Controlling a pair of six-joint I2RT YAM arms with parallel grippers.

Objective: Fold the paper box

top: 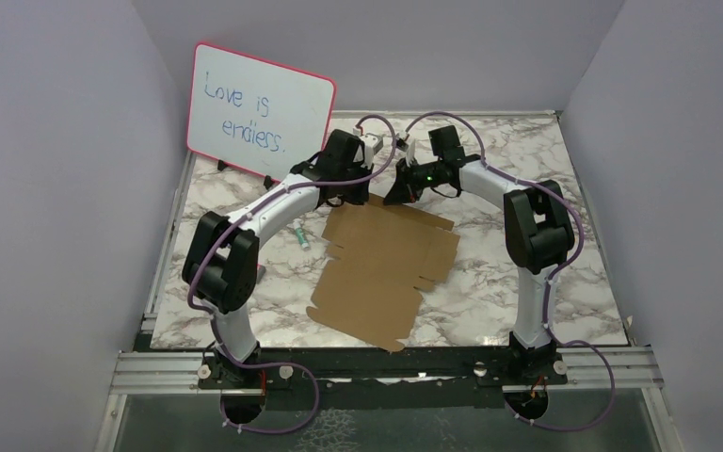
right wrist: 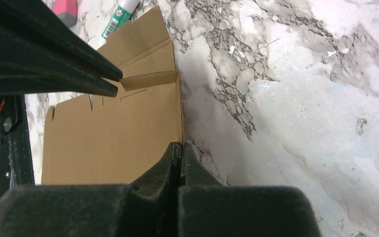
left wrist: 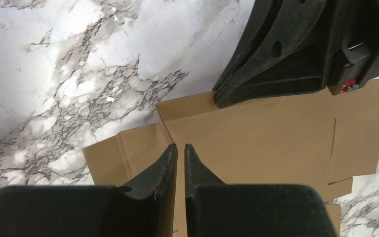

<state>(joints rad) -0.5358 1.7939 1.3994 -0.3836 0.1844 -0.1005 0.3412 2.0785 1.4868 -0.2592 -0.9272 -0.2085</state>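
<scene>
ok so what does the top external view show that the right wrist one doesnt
Only top external: the whiteboard and the whole outline of the flat paper box. Only right wrist: the right gripper seen close, shut at the sheet's edge. Both: the box, the marker and the marble table.

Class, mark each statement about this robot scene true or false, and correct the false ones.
1. The paper box lies as an unfolded sheet on the marble table. True.
2. The whiteboard stands at the far right of the table. False: it stands at the far left.
3. The left pincer and the right pincer are both at the sheet's far end. True.
4. The marker lies on top of the sheet. False: it lies on the table beside the sheet's left edge.
</scene>
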